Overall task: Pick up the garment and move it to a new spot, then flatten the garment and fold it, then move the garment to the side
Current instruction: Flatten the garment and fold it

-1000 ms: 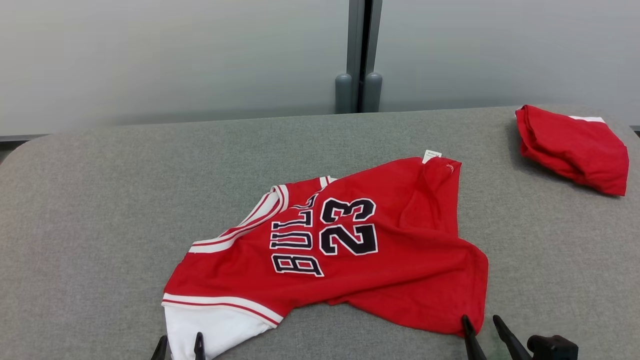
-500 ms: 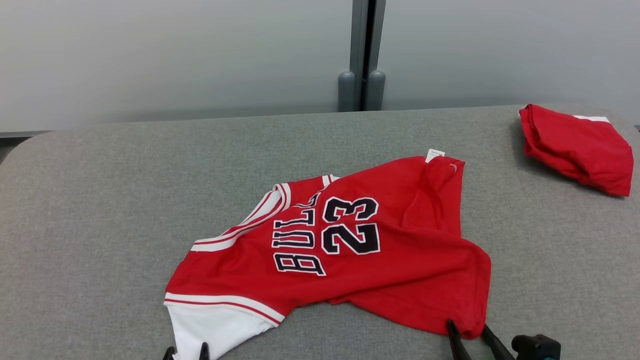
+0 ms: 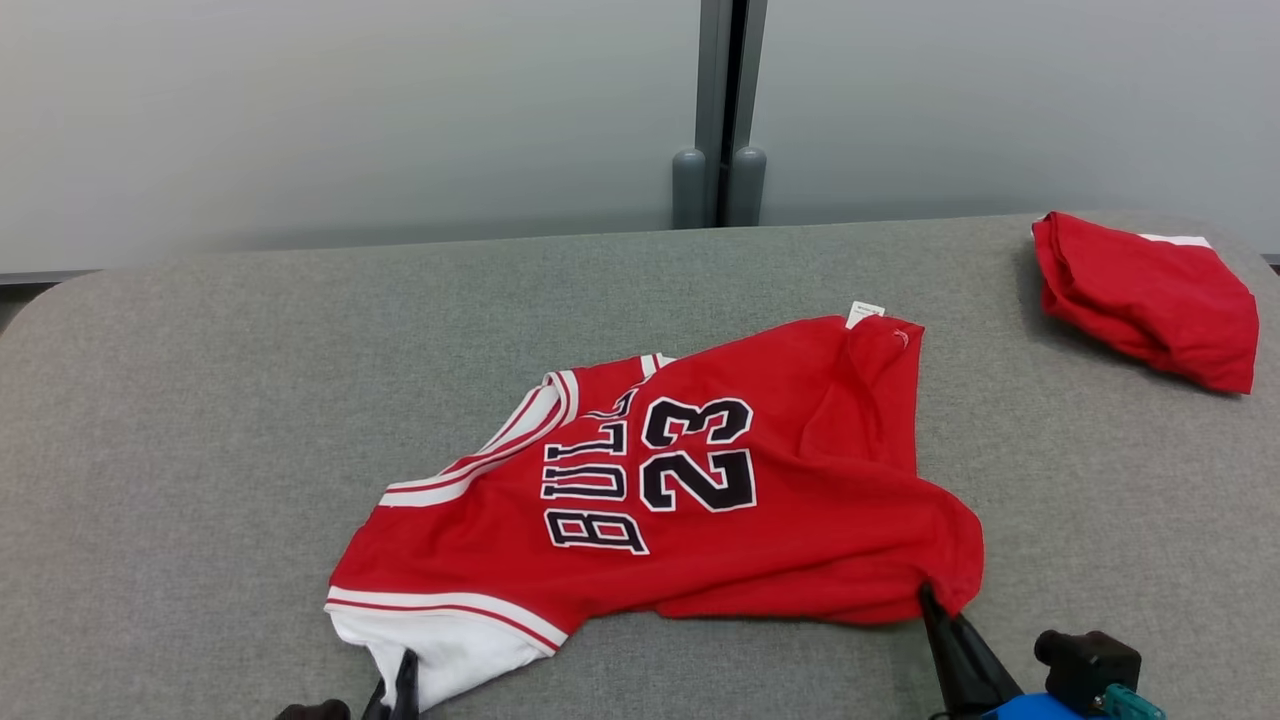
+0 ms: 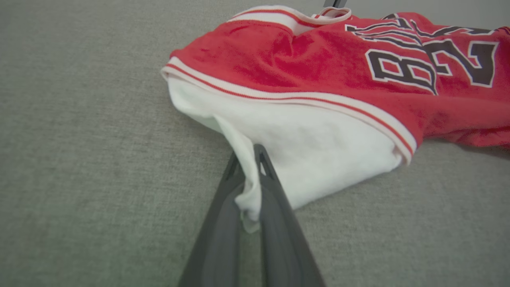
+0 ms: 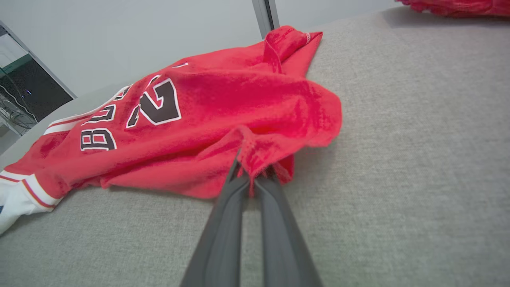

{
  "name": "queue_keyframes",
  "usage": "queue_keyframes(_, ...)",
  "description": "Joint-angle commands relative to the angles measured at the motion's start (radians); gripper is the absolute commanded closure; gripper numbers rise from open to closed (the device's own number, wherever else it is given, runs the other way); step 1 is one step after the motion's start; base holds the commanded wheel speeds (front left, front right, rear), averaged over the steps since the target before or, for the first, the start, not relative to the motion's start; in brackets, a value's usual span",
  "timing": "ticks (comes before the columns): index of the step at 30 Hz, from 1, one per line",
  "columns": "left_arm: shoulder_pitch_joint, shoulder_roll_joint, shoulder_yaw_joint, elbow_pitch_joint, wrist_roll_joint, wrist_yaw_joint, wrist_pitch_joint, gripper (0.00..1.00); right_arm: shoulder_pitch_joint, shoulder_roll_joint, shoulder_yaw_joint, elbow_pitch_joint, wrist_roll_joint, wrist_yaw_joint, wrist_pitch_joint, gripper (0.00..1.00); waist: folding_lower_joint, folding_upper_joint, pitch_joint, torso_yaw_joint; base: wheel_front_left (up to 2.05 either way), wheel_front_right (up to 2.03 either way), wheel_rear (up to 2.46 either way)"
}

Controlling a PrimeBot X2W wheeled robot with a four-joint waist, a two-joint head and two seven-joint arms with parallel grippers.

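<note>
The left gripper (image 4: 249,159) clamps the crumpled jersey (image 3: 700,480) at its white end, the right gripper (image 5: 249,169) at its red corner; moving, flattening, folding apparently remain.

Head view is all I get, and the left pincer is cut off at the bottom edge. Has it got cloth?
Observer: Yes. The left wrist view shows the left pincer shut on a fold at the edge of the jersey's white section.
Operator: Right side? I just see a dark tip against red.
Observer: In the right wrist view the right pincer is shut on the bunched red hem corner, with cloth pinched between its jaws.
</note>
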Motion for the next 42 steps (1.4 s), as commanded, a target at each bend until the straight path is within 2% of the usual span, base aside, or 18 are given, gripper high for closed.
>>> queue_keyframes(1, -0.022, 0.000, 0.004, -0.026, -0.004, -0.004, 0.000, 1.00, 0.012, -0.010, -0.002, -0.025, -0.002, 0.000, -0.004, 1.00, -0.0001, -0.0001, -0.001, -0.001, 0.00, 0.00, 0.00)
queue_keyframes(10, -0.095, 0.004, 0.022, -0.205, -0.035, -0.017, -0.001, 1.00, -0.062, -0.056, -0.003, -0.169, -0.010, 0.000, -0.005, 1.00, -0.0001, -0.0001, 0.007, -0.015, 0.00, 0.00, 0.00)
queue_keyframes(17, -0.339, 0.061, 0.022, -0.249, -0.063, -0.023, 0.019, 1.00, -0.287, -0.127, 0.028, -0.181, 0.012, 0.000, -0.005, 1.00, -0.0001, -0.0001, 0.069, -0.037, 0.00, 0.00, 0.00)
queue_keyframes(23, -0.664, 0.117, 0.018, -0.247, -0.077, -0.027, 0.082, 1.00, -0.586, -0.184, 0.076, -0.119, 0.051, 0.000, 0.002, 1.00, -0.0001, -0.0001, 0.192, -0.058, 0.00, 0.00, 0.00)
queue_keyframes(29, -1.028, 0.148, 0.003, -0.184, -0.083, -0.029, 0.122, 1.00, -0.911, -0.234, 0.107, -0.019, 0.097, 0.000, 0.007, 1.00, -0.0001, -0.0001, 0.325, -0.073, 0.00, 0.00, 0.00)
queue_keyframes(36, -1.383, 0.147, -0.021, -0.073, -0.077, -0.030, 0.109, 1.00, -1.217, -0.285, 0.141, 0.091, 0.166, 0.000, 0.009, 1.00, -0.0001, -0.0001, 0.416, -0.077, 0.00, 0.00, 0.00)
queue_keyframes(42, -1.572, 0.143, -0.058, 0.031, -0.069, -0.030, 0.075, 1.00, -1.388, -0.321, 0.195, 0.179, 0.205, 0.000, 0.004, 1.00, -0.0001, -0.0001, 0.434, -0.067, 0.00, 0.00, 0.00)
